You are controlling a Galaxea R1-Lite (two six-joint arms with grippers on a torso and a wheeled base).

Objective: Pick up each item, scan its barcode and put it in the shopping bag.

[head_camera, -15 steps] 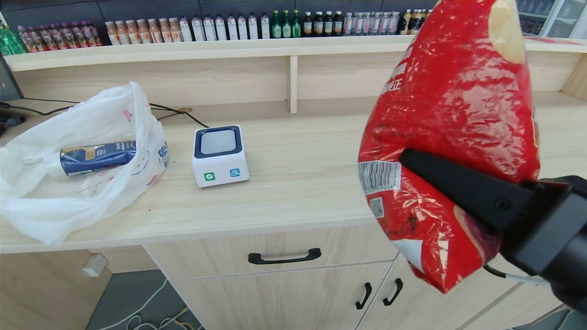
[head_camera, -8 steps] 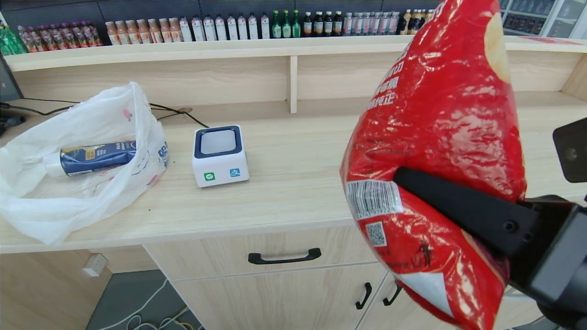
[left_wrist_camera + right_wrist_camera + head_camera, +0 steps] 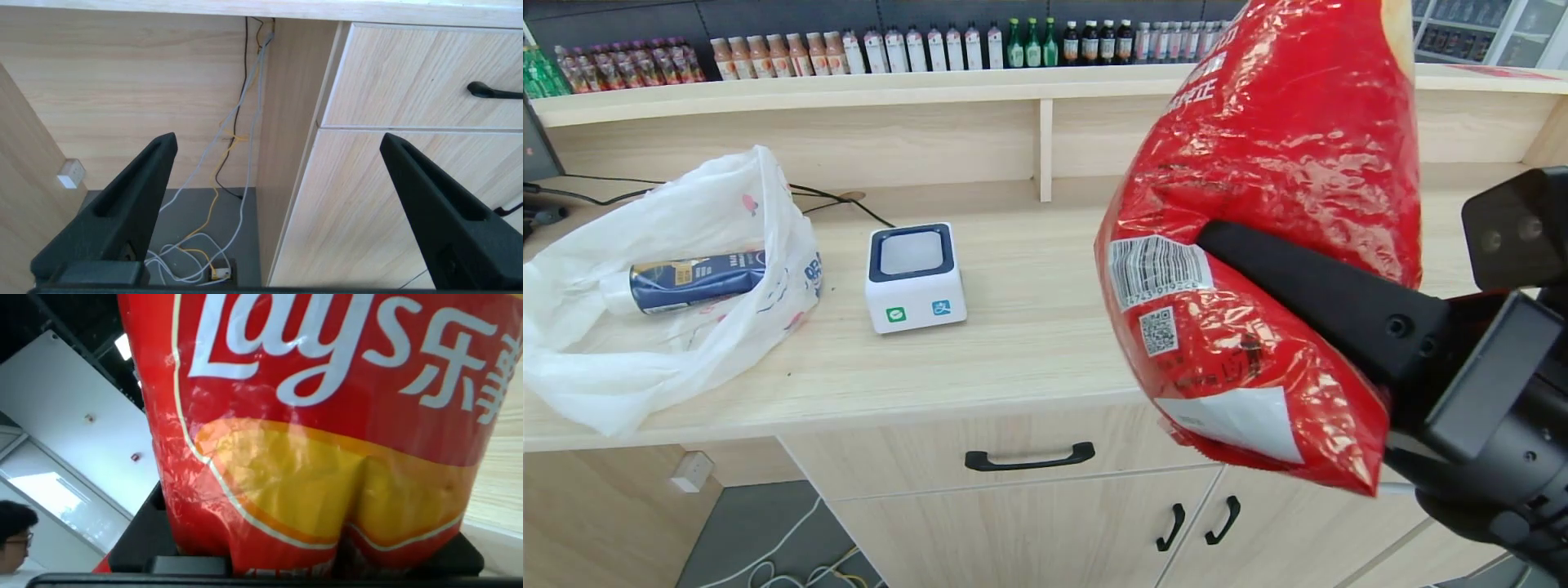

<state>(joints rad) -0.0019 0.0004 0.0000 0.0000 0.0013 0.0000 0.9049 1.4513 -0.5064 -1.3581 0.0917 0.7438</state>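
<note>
A red chip bag hangs in the air over the right end of the wooden counter, with my right gripper shut on its middle. Its white barcode faces left and toward me. In the right wrist view the chip bag sits between the right gripper's fingers. The white scanner stands mid-counter, left of the chip bag. A white shopping bag lies open at the far left with a blue bottle inside. My left gripper is open below counter height, facing the cabinet front.
A raised shelf carrying several bottles runs along the back. A black cable trails behind the scanner. Below the counter are a drawer handle and cabinet doors; loose cables hang in the gap beside the cabinet.
My right gripper has carried the chip bag left and a little up, turning it so the barcode sits higher and faces me more. The shopping bag and scanner have not moved.
</note>
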